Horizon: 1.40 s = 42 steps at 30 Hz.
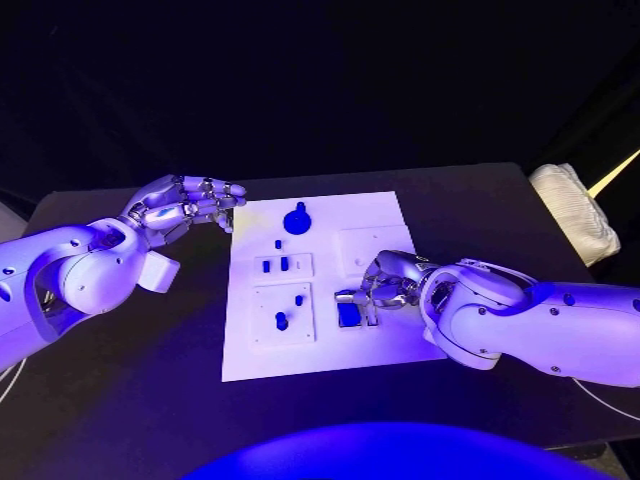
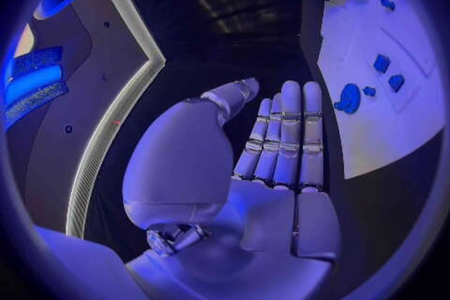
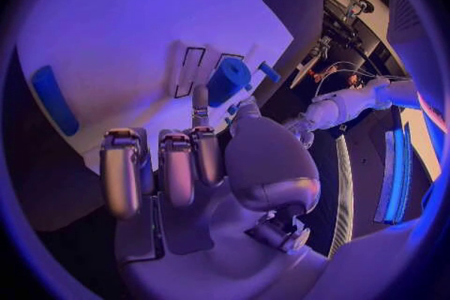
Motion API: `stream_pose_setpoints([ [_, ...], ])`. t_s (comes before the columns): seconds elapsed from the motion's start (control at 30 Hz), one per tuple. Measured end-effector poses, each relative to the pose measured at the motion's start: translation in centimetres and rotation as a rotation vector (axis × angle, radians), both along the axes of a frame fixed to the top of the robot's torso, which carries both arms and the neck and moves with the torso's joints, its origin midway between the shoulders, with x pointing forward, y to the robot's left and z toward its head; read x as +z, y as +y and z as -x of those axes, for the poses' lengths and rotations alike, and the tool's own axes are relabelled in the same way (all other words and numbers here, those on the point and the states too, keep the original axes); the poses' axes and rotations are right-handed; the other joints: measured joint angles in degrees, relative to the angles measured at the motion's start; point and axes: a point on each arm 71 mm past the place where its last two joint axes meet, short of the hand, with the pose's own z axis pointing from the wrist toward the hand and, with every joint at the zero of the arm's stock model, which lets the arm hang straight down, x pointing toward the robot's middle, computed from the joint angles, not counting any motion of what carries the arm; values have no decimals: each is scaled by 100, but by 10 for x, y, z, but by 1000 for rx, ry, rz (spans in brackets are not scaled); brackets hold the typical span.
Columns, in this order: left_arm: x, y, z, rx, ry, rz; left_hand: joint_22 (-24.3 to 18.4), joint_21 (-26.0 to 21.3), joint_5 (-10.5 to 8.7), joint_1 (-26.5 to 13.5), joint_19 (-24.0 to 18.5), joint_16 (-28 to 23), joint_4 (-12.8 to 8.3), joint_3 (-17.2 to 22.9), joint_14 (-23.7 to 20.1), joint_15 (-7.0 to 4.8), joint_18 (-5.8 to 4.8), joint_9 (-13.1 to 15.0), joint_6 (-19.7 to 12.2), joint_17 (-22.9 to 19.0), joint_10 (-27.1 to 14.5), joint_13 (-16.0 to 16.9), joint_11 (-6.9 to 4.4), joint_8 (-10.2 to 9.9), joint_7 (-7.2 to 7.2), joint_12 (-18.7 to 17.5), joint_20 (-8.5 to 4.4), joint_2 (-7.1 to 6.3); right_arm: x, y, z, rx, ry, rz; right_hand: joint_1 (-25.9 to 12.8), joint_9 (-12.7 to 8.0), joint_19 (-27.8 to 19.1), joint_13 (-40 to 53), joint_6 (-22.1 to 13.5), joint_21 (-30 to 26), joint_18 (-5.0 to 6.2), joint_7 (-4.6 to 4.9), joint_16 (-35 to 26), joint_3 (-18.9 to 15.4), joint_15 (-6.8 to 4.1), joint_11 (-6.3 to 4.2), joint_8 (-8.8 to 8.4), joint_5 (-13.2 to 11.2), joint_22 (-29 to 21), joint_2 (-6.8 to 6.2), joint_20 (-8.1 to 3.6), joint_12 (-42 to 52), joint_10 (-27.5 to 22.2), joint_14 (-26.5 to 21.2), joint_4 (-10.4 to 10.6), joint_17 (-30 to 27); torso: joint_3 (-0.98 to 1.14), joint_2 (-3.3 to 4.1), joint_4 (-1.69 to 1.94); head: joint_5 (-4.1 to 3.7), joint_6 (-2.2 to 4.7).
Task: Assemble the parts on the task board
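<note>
Blue part [image 1: 349,313] partly behind right hand [image 1: 385,285].

The flat white rectangular task board [image 1: 382,215] lies on the matte black table [image 1: 133,400]. Small blue plastic parts stand out against the white: a rounded blue knob-shaped part [image 1: 297,216], two short dark-blue block parts [image 1: 274,265], and a blue rectangular part [image 1: 349,313]. In the right wrist view a blue cylindrical part [image 3: 228,79] and a long blue bar part [image 3: 55,99] show on the white. The left robot hand [image 1: 183,205] and right robot hand [image 1: 382,283] are shiny silver on glossy white arms. A cream ribbed cloth bundle [image 1: 575,210] sits at the table's edge.
</note>
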Motion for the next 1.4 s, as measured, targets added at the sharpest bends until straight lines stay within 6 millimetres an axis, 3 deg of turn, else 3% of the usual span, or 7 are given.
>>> stream_pose_setpoints([
  [0.13,0,1,0,0,1,0,-14,-9,0,0,21,0,23,-23,0,0,0,0,0,0,0,0,0,0,0,0,21,0,0,0,0,0,-8,4,-396,15,0,0,-36,0,0,-9,0,-20,0,0,41,-89,2,-182,0,-31,-1,0,10,0,-1,1,2,5,-2],
  [0.3,0,1,0,1,1,-1,-14,-9,0,0,21,0,23,-23,0,0,0,-4,0,0,-12,-4,12,0,0,0,21,0,1,0,0,3,-15,6,-555,33,0,-1,-78,0,0,-7,0,354,0,0,47,-89,4,-500,0,-67,-1,-1,2,0,2,1,-1,14,-15],
  [0.57,0,1,0,2,2,-1,-14,-9,0,0,21,0,23,-23,0,0,0,-5,0,1,-20,-5,20,0,0,0,21,0,2,0,2,4,-19,5,-537,36,0,-1,-98,0,0,12,0,547,0,0,64,-89,4,-521,0,-67,-1,0,-3,-1,6,-2,-7,15,-34],
  [0.7,0,1,0,2,2,-1,-14,-9,0,0,21,0,23,-23,0,0,0,-5,0,1,-20,-5,20,0,0,0,21,0,3,-3,3,1,-22,3,-79,36,0,-2,-101,0,0,9,0,634,0,0,107,-20,4,-507,0,-67,-1,0,-14,-1,7,-5,-7,10,-35],
  [0.87,0,2,0,4,2,-2,-14,-9,0,0,21,0,23,-23,0,0,0,-5,0,1,-20,-5,20,0,0,0,21,0,6,-6,7,13,-25,-7,834,36,0,-2,-118,0,0,-9,0,659,0,0,108,136,3,-653,0,-67,-1,0,-38,-2,6,-9,-7,15,-35],
  [1.2,0,4,-1,9,3,-4,-26,-45,0,-23,20,0,40,-6,0,0,0,-4,0,1,-41,-4,-1,0,0,0,21,23,8,-7,11,47,-31,-28,1399,11,0,-2,-118,39,0,-8,0,741,0,0,108,158,2,-716,0,-67,-1,0,-51,-2,2,-9,-7,24,-29],
  [1.4,-1,4,-1,9,3,-4,-27,-49,0,-23,20,0,46,1,0,0,1,-4,0,1,-41,-4,-1,0,0,0,21,23,7,-6,10,53,-31,-28,1446,4,0,-3,-118,66,0,-8,0,803,0,1,108,111,2,-709,0,-67,-1,0,-22,-2,-1,-7,-7,12,-24],
])
